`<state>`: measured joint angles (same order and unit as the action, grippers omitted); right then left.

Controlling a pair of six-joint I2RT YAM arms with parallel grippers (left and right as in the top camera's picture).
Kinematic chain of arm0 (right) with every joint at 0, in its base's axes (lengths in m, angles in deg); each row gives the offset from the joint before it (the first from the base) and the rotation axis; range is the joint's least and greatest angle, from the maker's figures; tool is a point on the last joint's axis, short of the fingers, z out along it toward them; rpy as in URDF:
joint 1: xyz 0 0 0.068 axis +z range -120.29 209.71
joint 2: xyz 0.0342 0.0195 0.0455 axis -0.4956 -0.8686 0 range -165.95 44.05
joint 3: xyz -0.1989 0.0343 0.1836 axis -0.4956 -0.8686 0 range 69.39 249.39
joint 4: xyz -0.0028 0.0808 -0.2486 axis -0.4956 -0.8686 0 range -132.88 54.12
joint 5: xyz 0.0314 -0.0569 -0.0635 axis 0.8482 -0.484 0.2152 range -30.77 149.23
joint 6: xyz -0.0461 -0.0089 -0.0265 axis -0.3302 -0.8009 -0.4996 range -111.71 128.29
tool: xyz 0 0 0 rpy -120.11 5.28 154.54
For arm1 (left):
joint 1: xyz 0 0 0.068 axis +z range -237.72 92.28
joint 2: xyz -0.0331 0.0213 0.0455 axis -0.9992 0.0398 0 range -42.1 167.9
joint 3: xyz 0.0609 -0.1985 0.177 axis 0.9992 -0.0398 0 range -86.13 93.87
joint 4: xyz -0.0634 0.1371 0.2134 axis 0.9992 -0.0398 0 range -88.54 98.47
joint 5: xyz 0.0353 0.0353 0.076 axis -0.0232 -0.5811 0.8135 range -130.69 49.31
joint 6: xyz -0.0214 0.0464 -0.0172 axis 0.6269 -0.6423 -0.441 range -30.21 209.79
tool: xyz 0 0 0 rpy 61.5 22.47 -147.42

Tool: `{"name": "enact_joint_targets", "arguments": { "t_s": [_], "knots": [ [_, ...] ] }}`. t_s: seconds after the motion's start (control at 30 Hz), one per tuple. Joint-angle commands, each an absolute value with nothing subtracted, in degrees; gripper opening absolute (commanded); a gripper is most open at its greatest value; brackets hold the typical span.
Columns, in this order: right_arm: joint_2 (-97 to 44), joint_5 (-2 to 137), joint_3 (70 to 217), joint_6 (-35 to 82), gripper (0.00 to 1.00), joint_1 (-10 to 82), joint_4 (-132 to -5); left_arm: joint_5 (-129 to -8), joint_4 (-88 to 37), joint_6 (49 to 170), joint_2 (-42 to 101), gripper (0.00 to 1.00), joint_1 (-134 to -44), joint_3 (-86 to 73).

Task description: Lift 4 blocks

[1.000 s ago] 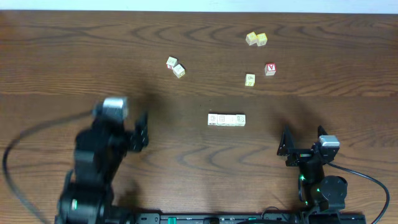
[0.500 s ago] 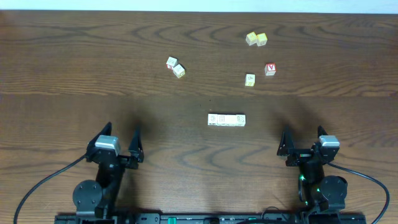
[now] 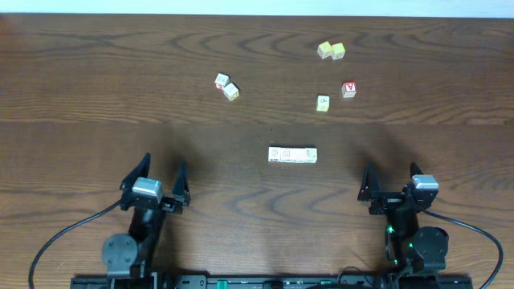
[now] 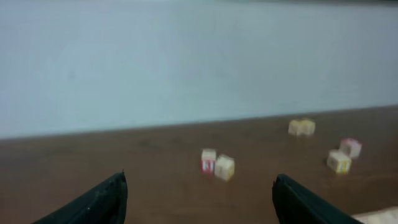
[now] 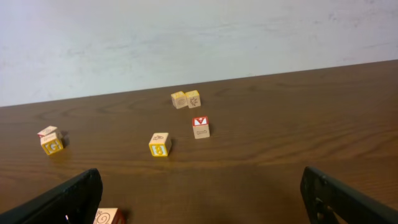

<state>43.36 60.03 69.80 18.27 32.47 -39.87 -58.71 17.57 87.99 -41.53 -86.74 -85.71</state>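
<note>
At the lower left of the overhead frame we see the left pincer, its two fingers spread wide apart and gripping nothing, over the dark wooden tabletop. Up and to the right of it, left of centre in the upper half, two cubes sit just beside each other on a slant. One shows a reddish side in the blurred left wrist view.

Just right of centre lie the blocks, four cream cubes touching side by side in one straight row, flat on the tabletop. The row's long axis runs left to right across the frame, along the wood grain. Its long side faces the arms and its short ends point to the frame's left and right edges. We find it between the two pincers from left to right, higher in the frame than both and apart from each. In the right wrist view only one end block shows, at the bottom left, with a spiral print on it.

Every loose cube lies above the row in the frame, on the side away from the arms and well apart from it. A yellow pair touches near the top, a lone cube sits below them, and a red-faced cube is near its right.

At the lower right, the right pincer likewise stands wide apart, holding nothing.
</note>
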Motion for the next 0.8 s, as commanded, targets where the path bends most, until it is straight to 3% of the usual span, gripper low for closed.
{"name": "enact_joint_targets", "arguments": {
  "t_s": [0.0,0.13,0.77],
  "knots": [
    [43.7,60.2,69.7,17.6,0.99,33.1,-40.1,-59.5,12.1,87.1,-42.0,0.75,-86.5,-85.9],
    [43.7,60.2,69.7,17.6,0.99,33.1,-40.1,-59.5,5.7,87.2,-42.0,0.75,-86.5,-85.9],
    [43.7,60.2,69.7,17.6,0.99,33.1,-40.1,-59.5,5.9,87.2,-41.9,0.75,-86.5,-85.9]
  ]
}}
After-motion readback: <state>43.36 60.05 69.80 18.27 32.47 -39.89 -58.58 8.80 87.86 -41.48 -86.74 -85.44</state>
